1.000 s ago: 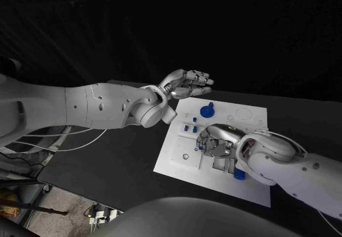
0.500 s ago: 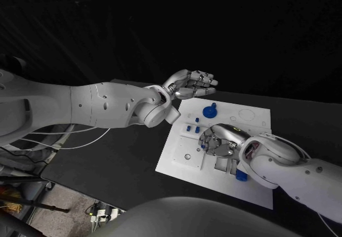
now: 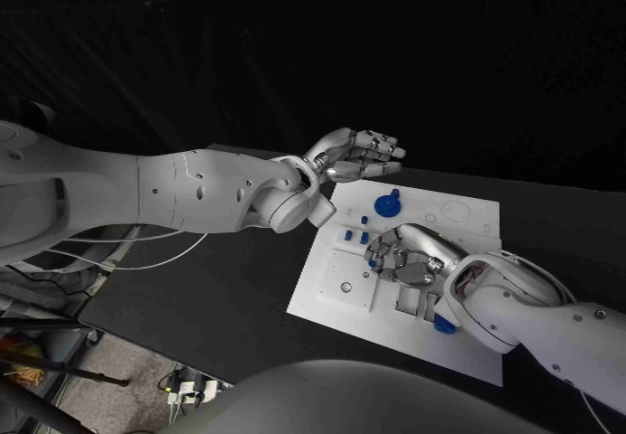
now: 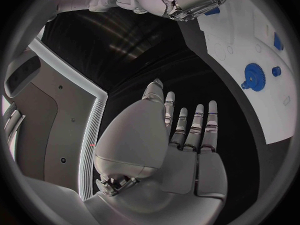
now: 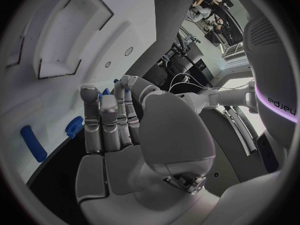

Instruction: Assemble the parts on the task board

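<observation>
Lying on the black table (image 3: 235,298), the white task board (image 3: 342,303) carries several small blue parts. A blue gear-shaped part (image 3: 385,204) sits near the board's far edge, with a small blue peg (image 4: 276,71) just beside it in the left wrist view. Two short blue pegs (image 3: 355,237) stand close together nearer the middle, and another blue part (image 3: 446,325) lies by the right forearm at the board's near side.

The right hand (image 3: 407,255) hovers well above the middle of the board, fingers bent downward over a blue piece; whether it grips anything I cannot tell, since the fingers hide the contact. In the right wrist view an elongated blue part (image 5: 32,143) lies on the board beside those fingers.

The left hand (image 3: 355,154) is raised beyond the board's far left corner, fingers loosely curled in the head view, and it holds nothing.
</observation>
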### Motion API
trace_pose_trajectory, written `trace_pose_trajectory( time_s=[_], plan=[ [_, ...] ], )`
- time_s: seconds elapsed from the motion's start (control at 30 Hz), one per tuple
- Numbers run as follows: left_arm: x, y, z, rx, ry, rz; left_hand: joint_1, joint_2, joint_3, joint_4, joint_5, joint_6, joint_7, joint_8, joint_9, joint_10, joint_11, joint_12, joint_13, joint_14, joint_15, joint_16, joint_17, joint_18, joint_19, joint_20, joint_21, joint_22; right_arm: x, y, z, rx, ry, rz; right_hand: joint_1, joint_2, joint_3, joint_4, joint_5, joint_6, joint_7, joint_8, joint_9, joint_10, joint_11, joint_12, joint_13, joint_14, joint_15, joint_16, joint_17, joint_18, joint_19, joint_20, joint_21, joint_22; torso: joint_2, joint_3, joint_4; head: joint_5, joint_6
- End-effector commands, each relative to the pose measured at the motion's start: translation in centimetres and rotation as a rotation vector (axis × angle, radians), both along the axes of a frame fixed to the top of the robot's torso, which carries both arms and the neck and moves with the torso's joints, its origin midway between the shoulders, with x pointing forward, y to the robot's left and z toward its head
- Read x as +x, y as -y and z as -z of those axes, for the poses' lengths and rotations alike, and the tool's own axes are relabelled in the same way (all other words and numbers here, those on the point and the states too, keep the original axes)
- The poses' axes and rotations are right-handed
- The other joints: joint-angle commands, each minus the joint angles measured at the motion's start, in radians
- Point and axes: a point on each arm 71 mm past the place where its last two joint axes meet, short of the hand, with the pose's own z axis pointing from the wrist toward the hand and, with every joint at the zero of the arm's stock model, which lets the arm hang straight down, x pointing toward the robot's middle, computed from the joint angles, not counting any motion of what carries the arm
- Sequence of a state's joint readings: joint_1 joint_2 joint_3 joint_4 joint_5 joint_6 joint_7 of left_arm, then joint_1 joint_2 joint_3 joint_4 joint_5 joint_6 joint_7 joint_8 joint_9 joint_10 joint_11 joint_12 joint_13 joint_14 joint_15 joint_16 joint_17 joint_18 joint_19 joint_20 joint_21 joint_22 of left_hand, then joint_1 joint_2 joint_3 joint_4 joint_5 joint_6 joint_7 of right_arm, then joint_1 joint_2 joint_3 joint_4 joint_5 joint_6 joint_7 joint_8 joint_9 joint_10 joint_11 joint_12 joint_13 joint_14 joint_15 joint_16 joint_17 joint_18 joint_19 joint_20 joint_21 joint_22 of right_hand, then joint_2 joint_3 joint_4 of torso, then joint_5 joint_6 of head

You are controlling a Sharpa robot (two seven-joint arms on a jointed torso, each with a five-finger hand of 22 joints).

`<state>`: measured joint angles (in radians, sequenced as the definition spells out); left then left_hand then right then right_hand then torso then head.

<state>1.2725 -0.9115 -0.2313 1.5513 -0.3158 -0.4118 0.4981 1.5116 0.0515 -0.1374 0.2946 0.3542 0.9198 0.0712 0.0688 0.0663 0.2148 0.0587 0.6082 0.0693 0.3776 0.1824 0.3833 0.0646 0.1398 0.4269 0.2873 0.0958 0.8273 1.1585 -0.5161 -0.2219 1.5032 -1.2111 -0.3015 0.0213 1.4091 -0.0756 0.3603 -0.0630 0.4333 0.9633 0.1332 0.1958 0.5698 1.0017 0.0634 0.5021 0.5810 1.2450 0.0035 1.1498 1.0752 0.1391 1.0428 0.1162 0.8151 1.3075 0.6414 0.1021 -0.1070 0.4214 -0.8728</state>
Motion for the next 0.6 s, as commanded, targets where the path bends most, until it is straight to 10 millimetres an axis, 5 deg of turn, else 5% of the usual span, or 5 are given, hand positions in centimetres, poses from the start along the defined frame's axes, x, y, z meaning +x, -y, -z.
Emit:
trace_pose_trajectory(
  time_s=[0.03, 0.6],
  plan=[
    [0.0, 0.2, 0.0, -0.005, -0.003, 0.006, -0.002, 0.009, -0.005, -0.001, -0.005, 0.001, 0.003, 0.000, 0.000, 0.000, 0.004, 0.007, -0.001, 0.008, 0.001, 0.003, 0.001, -0.011, 0.002, 0.002, 0.002, -0.001, 0.0, 0.1, 0.1, 0.046, -0.052, 0.023, -0.009, 0.004, 0.000, 0.005, -0.006, 0.008, 0.001, -0.004, -0.002, 0.007, 0.000, 0.003, 0.001, -0.003, 0.001, -0.003, 0.000, 0.017, -0.007, -0.001, -0.007, 0.056, 0.000, -0.0002, 0.0003, 0.000, 0.000],
    [0.1, 0.4, 0.1, -0.003, -0.010, 0.009, -0.001, 0.010, -0.005, -0.001, -0.005, 0.001, 0.003, 0.000, -0.001, 0.000, 0.005, 0.008, -0.001, 0.010, 0.002, 0.005, 0.001, -0.011, 0.002, 0.002, 0.002, -0.002, 0.0, 0.2, 1.3, 0.064, -0.096, 0.047, -0.002, 0.009, 0.003, 0.004, -0.016, 0.015, 0.001, -0.003, -0.003, 0.003, 0.000, -0.002, -0.004, -0.005, 0.000, -0.003, -0.003, 0.019, -0.010, -0.002, -0.014, 0.054, 0.000, 0.0000, 0.0003, 0.015, 0.000]
  ],
)
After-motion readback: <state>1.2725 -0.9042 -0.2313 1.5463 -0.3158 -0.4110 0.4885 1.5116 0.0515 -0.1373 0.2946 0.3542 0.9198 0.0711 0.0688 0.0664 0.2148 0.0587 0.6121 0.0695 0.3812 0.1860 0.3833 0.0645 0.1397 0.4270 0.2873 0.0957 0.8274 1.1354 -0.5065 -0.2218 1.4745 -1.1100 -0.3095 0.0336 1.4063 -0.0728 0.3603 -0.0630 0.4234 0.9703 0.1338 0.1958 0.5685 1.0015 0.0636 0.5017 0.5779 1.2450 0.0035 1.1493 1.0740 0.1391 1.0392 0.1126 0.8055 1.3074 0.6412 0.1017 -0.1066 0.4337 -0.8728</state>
